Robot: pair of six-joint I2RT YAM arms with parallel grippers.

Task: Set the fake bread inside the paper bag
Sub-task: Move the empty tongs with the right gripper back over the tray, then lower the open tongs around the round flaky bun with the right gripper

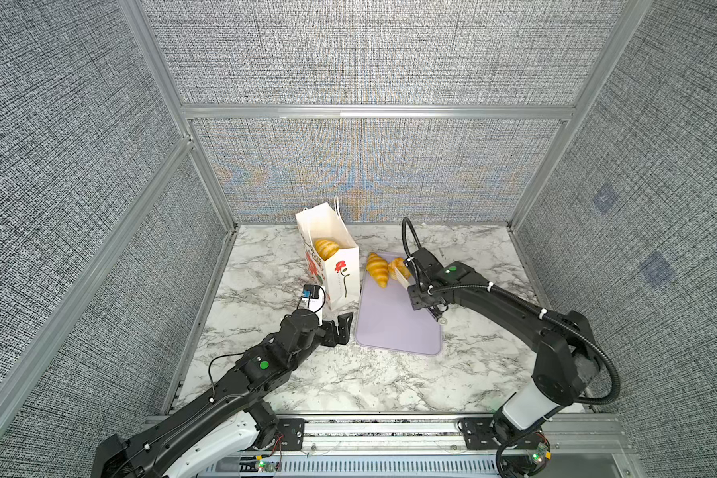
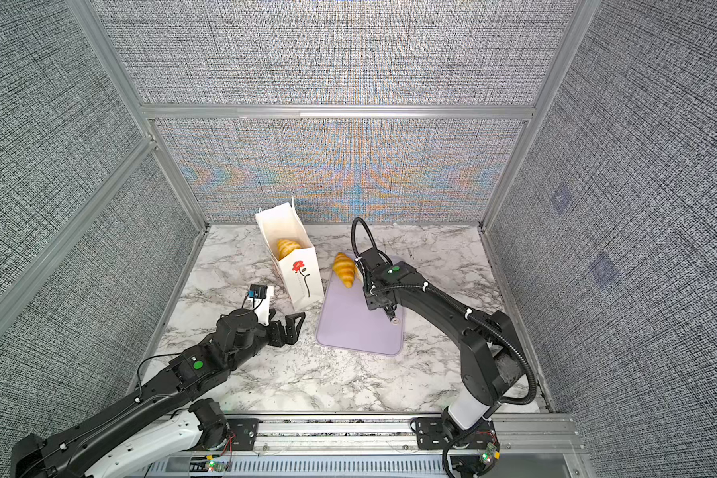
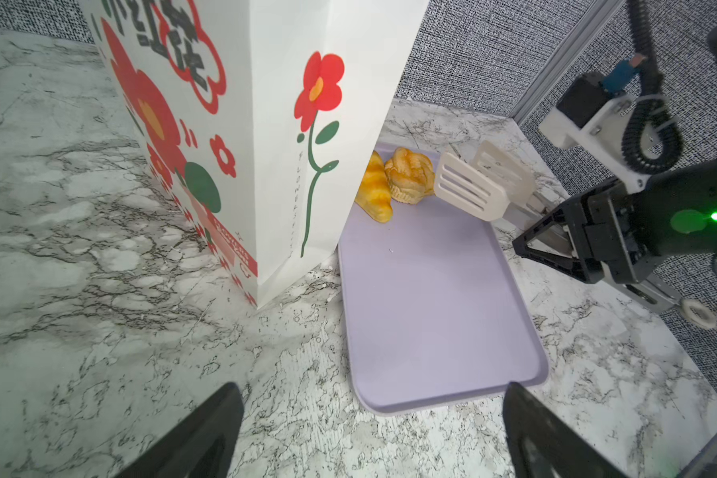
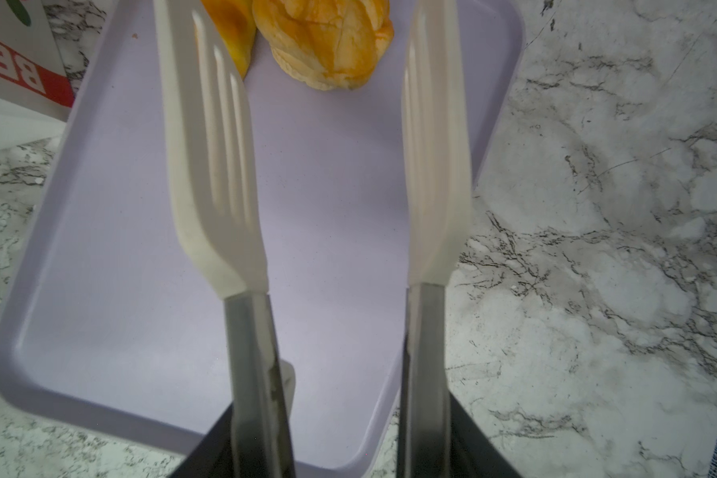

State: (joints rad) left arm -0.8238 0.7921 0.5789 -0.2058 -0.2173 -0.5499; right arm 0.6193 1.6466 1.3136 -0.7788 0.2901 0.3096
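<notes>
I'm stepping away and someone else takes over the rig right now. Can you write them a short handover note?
Left end effector: open, empty, near the base of the paper bag.
Right end effector: shut on the tongs. Their white blades stand apart, pointed at the round pastry but not yet around it.
Things: a bagged croissant shows inside the upright bag. The tray croissant and the round pastry lie at the far end of the lilac tray.
Done: at least one piece bagged.
Left: the two pieces on the tray.
</notes>
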